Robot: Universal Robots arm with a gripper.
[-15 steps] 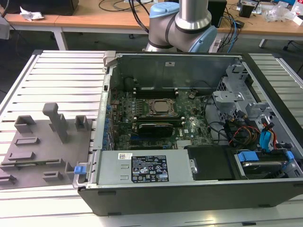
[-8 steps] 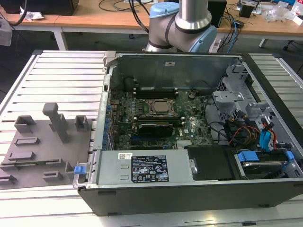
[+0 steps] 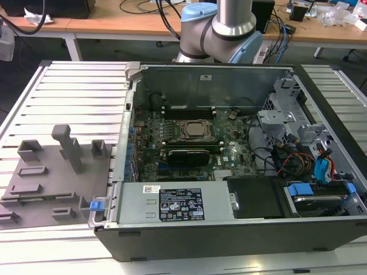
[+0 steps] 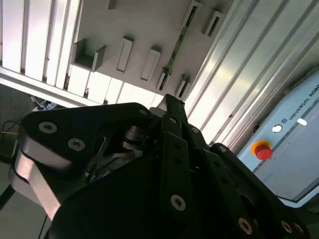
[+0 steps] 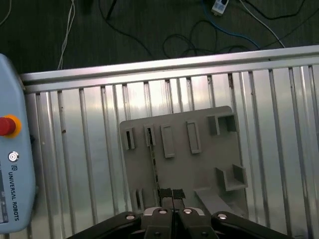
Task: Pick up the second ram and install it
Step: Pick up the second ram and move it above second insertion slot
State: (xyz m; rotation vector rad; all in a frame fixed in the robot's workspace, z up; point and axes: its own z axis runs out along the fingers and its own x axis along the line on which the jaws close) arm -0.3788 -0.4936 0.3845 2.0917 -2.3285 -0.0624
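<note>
End effector (image 5: 172,195) near second ram (image 5: 154,164), edgewise, long axis toward it.

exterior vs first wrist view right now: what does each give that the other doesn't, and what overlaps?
Exterior view: the open computer case with its motherboard, and the arm rising behind the case.

First wrist view: the second ram standing on edge on the holder plate, the gripper by one end of the stick, not on it, the teach pendant lying on the table, and cables on the floor beyond.

Both: the grey holder plate with its blocks, lying on the ribbed aluminium table.
</note>
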